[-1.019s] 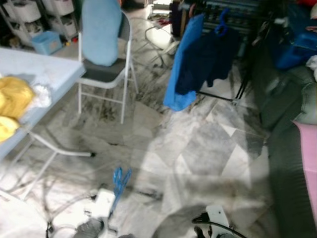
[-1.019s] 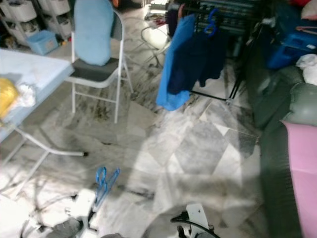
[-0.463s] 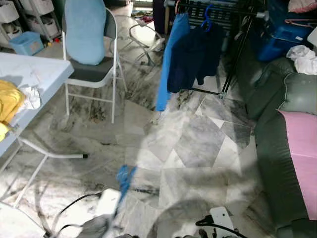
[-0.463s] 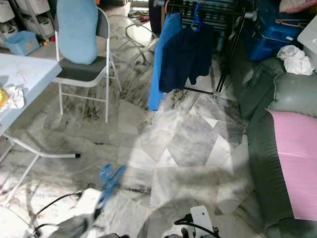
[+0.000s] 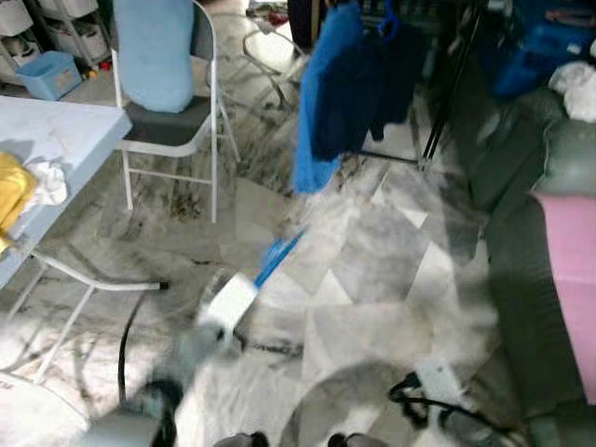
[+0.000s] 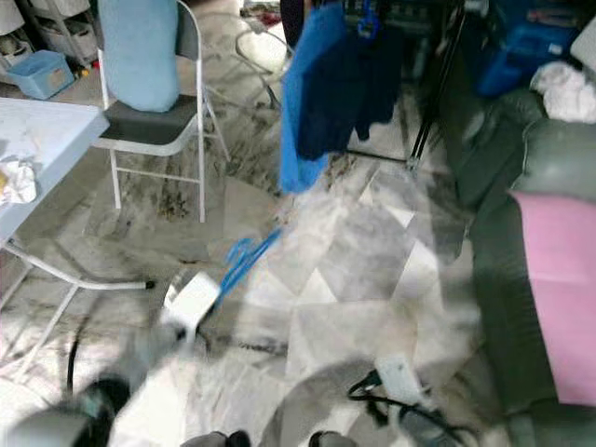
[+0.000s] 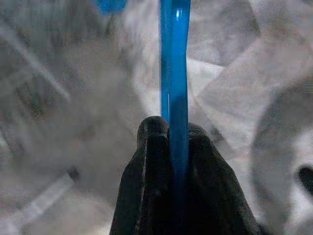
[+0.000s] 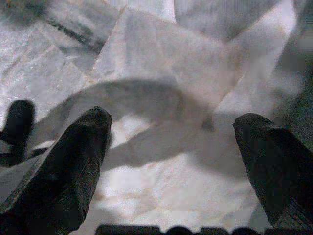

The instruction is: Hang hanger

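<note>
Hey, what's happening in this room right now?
The robot's left gripper is shut on a blue hanger, held out over the marble floor. Ahead stands a drying rack with blue garments hanging on it. The right gripper is open, low over the floor.

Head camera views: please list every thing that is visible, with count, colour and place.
hanger: 1, blue, held by the left gripper above the floor
clothes: 2, bright blue and dark navy, hanging on the rack at the back
rack: 1, black, behind the clothes
chair: 1, white frame, light blue cushion on its back, beside the table
table: 1, pale blue, on the left, with yellow cloth on it
box: 1, light blue, far left on the floor
sofa: 1, dark green, on the right, pink cover on it
floor: marble, grey-white
left gripper: shut on the hanger
right gripper: open, moving above the floor
</note>
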`<state>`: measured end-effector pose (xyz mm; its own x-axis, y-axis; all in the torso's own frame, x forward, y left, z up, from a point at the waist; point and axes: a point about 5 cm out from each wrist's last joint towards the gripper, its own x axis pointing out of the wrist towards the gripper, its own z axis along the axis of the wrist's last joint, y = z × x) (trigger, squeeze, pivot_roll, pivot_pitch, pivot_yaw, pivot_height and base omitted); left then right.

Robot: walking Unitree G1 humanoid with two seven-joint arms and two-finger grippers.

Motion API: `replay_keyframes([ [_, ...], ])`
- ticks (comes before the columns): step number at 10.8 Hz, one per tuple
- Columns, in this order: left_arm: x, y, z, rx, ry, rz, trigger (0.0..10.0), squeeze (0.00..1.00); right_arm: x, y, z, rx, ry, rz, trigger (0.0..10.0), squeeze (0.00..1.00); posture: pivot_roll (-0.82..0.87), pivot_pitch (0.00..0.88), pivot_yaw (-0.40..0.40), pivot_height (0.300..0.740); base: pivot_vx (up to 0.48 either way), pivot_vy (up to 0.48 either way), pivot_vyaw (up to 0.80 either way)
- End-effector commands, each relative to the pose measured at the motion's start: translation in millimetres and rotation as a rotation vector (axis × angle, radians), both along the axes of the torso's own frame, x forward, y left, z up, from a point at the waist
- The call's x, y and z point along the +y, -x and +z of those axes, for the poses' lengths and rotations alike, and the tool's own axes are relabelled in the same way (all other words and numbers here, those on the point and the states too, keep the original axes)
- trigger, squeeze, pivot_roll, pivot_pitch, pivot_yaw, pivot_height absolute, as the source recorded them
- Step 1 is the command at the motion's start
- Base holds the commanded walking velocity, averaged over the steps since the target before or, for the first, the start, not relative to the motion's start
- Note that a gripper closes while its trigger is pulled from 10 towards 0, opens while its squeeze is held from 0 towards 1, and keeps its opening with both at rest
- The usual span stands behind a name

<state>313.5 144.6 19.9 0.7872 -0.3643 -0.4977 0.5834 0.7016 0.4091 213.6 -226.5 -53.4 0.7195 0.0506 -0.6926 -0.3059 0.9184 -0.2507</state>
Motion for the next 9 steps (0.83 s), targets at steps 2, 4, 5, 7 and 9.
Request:
replay_keyframes([
  [2, -5.8, -8.9, 15, -0.07, -0.14, -0.201, 10.0, 0.0, -8.0, -39.1, 43, -0.226, -0.005, 0.186, 10.0, 0.0, -0.1, 0.156, 0.056, 0.74, 0.0, 0.0, 0.0],
  [4, -9.2, -18.9, 30, -0.138, -0.179, -0.261, 10.0, 0.0, -9.4, -61.0, 85, -0.384, 0.052, 0.423, 10.0, 0.0, -0.11, 0.16, 0.067, 0.74, 0.0, 0.0, 0.0],
  [5, -14.0, -18.8, 33, -0.175, -0.223, -0.346, 10.0, 0.0, -7.3, -70.3, 110, -0.446, 0.038, 0.514, 10.0, 0.0, -0.12, 0.163, 0.07, 0.74, 0.0, 0.0, 0.0],
  [7, -25.3, -14.9, 35, -0.191, -0.217, -0.461, 10.0, 0.0, 1.1, -81.8, 148, -0.539, 0.098, 0.681, 10.0, 0.0, -0.12, 0.171, 0.07, 0.74, 0.0, 0.0, 0.0],
  [9, -31.6, -15.3, 40, -0.228, -0.205, -0.494, 10.0, 0.0, 10.1, -86.4, 163, -0.561, 0.074, 0.744, 10.0, 0.0, -0.12, 0.177, 0.069, 0.74, 0.0, 0.0, 0.0],
])
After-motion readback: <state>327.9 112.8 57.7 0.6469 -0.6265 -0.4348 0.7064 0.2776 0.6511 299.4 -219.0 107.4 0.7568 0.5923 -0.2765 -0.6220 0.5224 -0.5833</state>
